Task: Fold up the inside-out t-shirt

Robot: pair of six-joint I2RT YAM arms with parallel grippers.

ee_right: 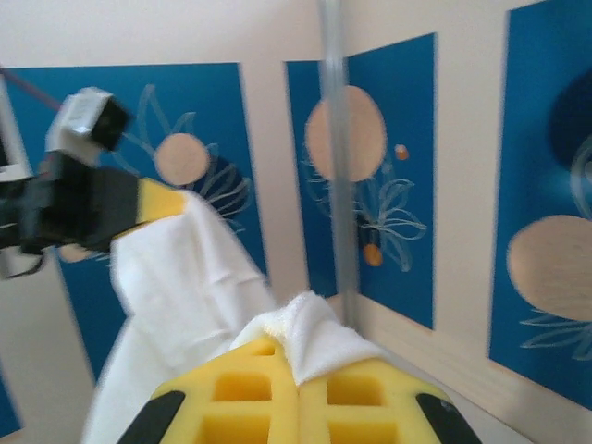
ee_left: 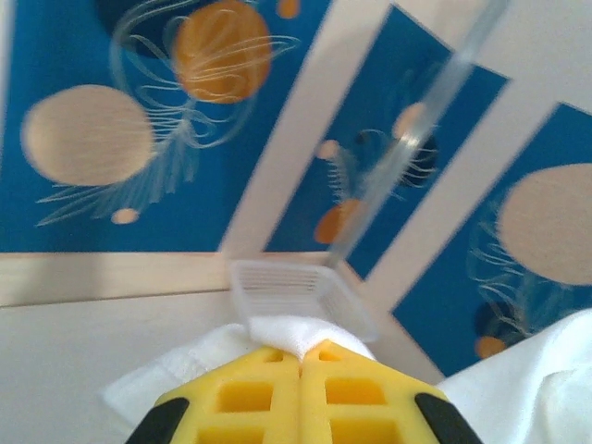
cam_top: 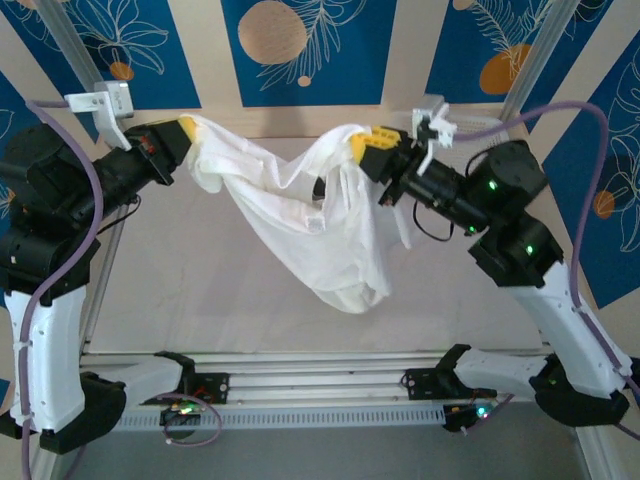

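The shirt hangs stretched left to right, its middle sagging. The left gripper and right gripper each clench an end.

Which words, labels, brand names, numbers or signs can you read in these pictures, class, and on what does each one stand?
No text can be read in any view.
Small dark patch on the white t-shirt, perhaps its label: too small to read.
Blue wall panels: leaf and circle patterns, no lettering.
White mesh basket: no markings visible.
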